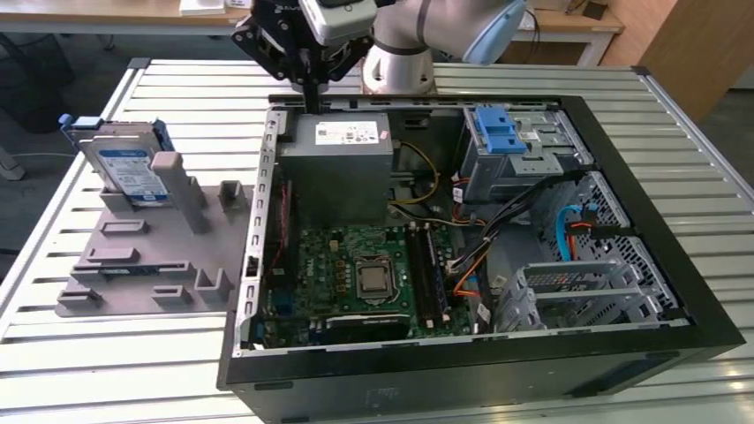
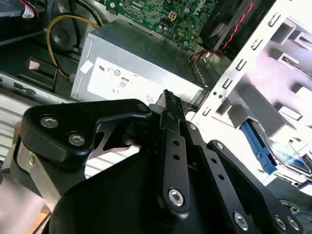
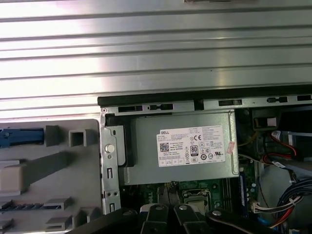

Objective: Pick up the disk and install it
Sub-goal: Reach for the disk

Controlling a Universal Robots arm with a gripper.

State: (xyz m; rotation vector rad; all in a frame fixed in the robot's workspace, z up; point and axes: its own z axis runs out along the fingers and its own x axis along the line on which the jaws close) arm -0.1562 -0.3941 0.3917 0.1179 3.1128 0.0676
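From my console I see the tool [image 1: 312, 99] hanging over the rim of the open computer case [image 1: 659, 221], just above the end of the grey power supply box [image 1: 342, 163] with its white sticker. In the second wrist view the tool [image 2: 168, 95] has its fingers brought together into one black bar, with nothing held between them. The disk [image 1: 124, 168] stands upright in a slot of the grey fixture [image 1: 141, 265] on the slatted desk [image 1: 118, 371]. It is outside the case, on the exterior view's left, well apart from the tool. The silver cage with the blue latch [image 1: 518, 146] sits inside the case, towards the exterior view's right.
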